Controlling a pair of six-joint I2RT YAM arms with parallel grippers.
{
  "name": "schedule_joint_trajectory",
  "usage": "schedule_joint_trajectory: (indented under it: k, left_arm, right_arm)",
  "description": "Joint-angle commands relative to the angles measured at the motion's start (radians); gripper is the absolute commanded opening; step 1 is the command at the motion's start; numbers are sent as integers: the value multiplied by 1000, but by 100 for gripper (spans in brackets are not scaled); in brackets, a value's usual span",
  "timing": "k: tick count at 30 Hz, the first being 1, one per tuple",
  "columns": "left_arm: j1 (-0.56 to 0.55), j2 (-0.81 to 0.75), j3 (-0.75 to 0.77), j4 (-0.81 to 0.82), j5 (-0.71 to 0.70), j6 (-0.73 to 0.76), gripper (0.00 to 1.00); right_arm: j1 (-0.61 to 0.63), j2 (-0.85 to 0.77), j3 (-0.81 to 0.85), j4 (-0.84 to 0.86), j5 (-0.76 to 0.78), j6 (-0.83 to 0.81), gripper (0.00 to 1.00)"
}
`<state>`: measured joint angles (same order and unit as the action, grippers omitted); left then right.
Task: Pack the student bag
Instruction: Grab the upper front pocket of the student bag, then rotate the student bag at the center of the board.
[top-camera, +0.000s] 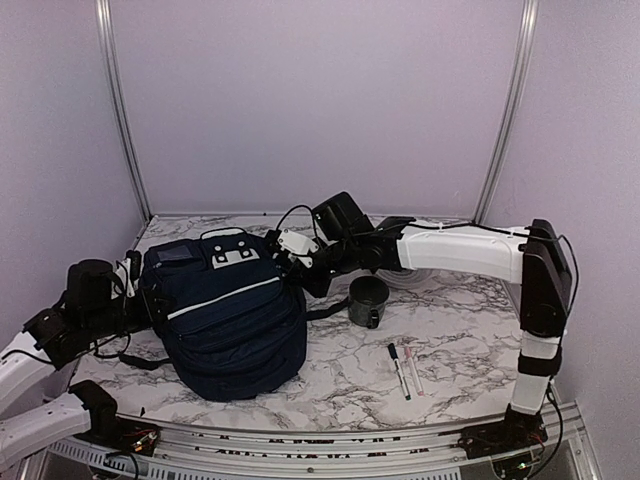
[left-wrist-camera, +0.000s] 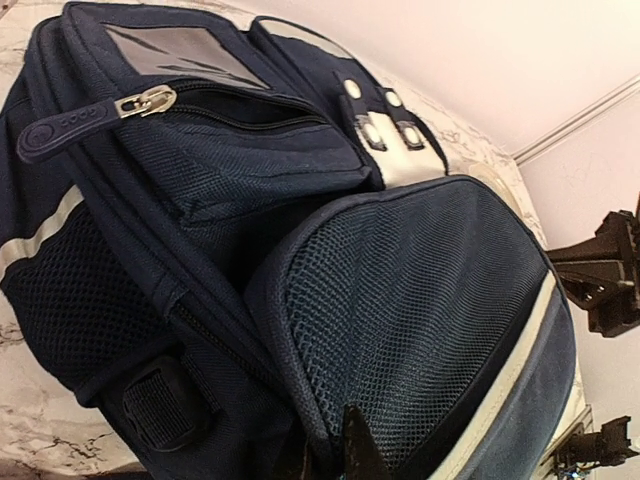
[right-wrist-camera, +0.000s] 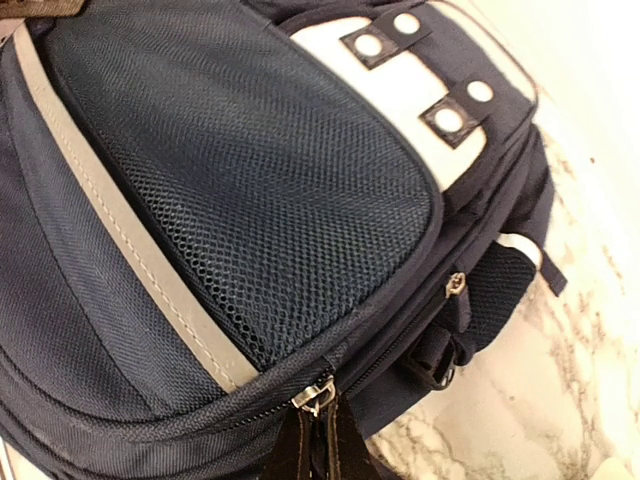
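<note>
The student bag (top-camera: 225, 310) lies on the marble table, navy with white stripes and a white patch (top-camera: 232, 256). My left gripper (top-camera: 143, 298) is at the bag's left side. In the left wrist view it (left-wrist-camera: 335, 455) is shut on the piped edge of the bag's mesh front panel (left-wrist-camera: 420, 290). My right gripper (top-camera: 283, 262) is at the bag's upper right. In the right wrist view it (right-wrist-camera: 320, 445) is shut on the pull of a metal zipper slider (right-wrist-camera: 316, 393) on the bag (right-wrist-camera: 230, 170). That zipper is closed on both sides of the slider.
A dark mug (top-camera: 368, 300) stands just right of the bag, under my right arm. Two pens (top-camera: 400, 370) lie side by side on the table nearer the front. Walls close in the back and both sides. A second zipper pull (left-wrist-camera: 145, 102) sits on the top pocket.
</note>
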<state>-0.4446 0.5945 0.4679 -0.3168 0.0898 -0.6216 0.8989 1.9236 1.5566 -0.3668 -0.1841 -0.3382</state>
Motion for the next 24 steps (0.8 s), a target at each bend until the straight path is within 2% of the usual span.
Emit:
schedule_joint_trajectory:
  k: [1, 6, 10, 12, 15, 18, 20, 24]
  left_arm:
    - [-24, -81, -20, 286, 306, 26, 0]
    - [-180, -70, -34, 350, 378, 129, 1]
    - [-343, 5, 32, 326, 421, 285, 35]
    - [-412, 47, 101, 263, 413, 378, 48]
    - [-489, 83, 207, 140, 428, 539, 60]
    - [-506, 96, 297, 70, 440, 654, 67]
    - [-506, 93, 337, 59, 367, 675, 73]
    - [-485, 144, 437, -30, -9, 661, 84]
  right_arm:
    - [-34, 6, 70, 118, 123, -121, 0]
    - [-32, -15, 92, 247, 121, -196, 0]
    - [-32, -5, 140, 278, 114, -264, 0]
    - [-32, -6, 146, 296, 97, -298, 0]
    - [-32, -20, 145, 314, 43, -329, 0]
    - [-19, -39, 132, 330, 33, -378, 0]
    - [-4, -60, 113, 348, 32, -417, 0]
    - [29, -120, 75, 369, -28, -483, 0]
